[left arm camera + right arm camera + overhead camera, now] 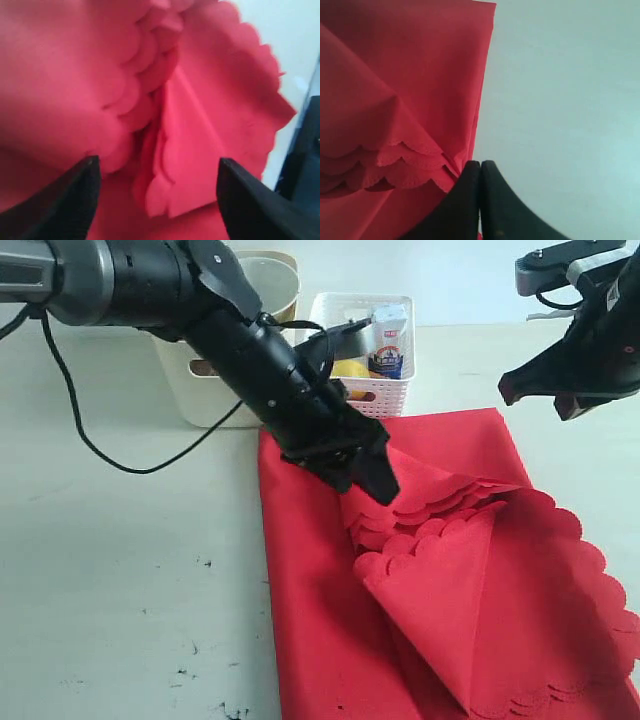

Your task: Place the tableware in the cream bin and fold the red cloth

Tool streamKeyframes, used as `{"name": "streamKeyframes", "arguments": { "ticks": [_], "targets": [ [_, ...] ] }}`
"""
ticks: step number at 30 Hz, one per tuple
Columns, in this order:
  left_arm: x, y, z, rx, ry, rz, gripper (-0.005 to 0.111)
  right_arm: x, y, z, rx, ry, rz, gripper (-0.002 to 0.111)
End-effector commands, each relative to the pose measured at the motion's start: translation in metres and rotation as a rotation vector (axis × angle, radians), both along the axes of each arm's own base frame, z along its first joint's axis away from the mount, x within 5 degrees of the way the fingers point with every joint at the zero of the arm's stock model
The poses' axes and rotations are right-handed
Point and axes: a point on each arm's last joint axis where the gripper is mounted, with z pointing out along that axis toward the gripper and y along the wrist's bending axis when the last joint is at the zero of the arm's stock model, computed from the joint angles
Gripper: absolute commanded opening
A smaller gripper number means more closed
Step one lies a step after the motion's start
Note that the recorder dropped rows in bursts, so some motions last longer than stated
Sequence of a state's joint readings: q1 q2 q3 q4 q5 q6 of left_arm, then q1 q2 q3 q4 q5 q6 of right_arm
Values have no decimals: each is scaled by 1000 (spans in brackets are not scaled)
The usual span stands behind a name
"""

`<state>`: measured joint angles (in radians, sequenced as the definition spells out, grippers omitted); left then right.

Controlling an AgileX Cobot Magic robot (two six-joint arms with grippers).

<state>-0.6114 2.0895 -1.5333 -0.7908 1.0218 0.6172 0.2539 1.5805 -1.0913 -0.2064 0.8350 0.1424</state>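
The red cloth (470, 590) lies over the table's right half, partly folded, with its scalloped edge bunched in layers (430, 515). My left gripper (365, 480) reaches in from the upper left and hangs just over that bunched edge. In the left wrist view it (157, 162) is open, jaws wide apart, with scalloped cloth folds (165, 165) lying loose beneath them. My right gripper (535, 390) hovers at the upper right, shut and empty; its tips (480, 164) are above the cloth's straight side edge (482, 90). The cream bin (195, 395) stands behind the left arm. Some tableware is in view inside it.
A white perforated basket (390, 395) next to the cream bin holds a milk carton (390, 340) and something yellow (350, 368). A black cable (110, 455) trails from the left arm over the bare table (120, 570), which has dark specks near the front.
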Motion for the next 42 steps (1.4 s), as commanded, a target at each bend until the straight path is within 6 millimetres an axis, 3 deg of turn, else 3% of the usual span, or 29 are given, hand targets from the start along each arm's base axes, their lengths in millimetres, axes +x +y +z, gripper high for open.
{"name": "streamKeyframes", "arguments": {
  "ticks": [1,5,8,12,14,28,37,42],
  "targets": [
    [9,22,-7,121,-4,71,64,0,1,4,6,-21,13,0],
    [14,27,-21,138,-42,123,62,0,1,4,8,-21,12,0],
    [19,28,-28,148,-87,148,45,0,1,4,11,-24,12,0],
    [25,29,-33,154,-149,166,9,0,2,4,15,-23,10,0],
    [27,29,-33,161,-188,168,0,0,2,4,18,-22,9,0],
    [28,22,-63,173,-133,190,0,1,2,5,20,-32,14,0],
    [7,-13,-58,118,-164,119,0,1,3,5,27,-32,14,0],
    [11,-30,-41,-4,-184,149,0,0,3,4,28,-27,12,0]
  ]
}}
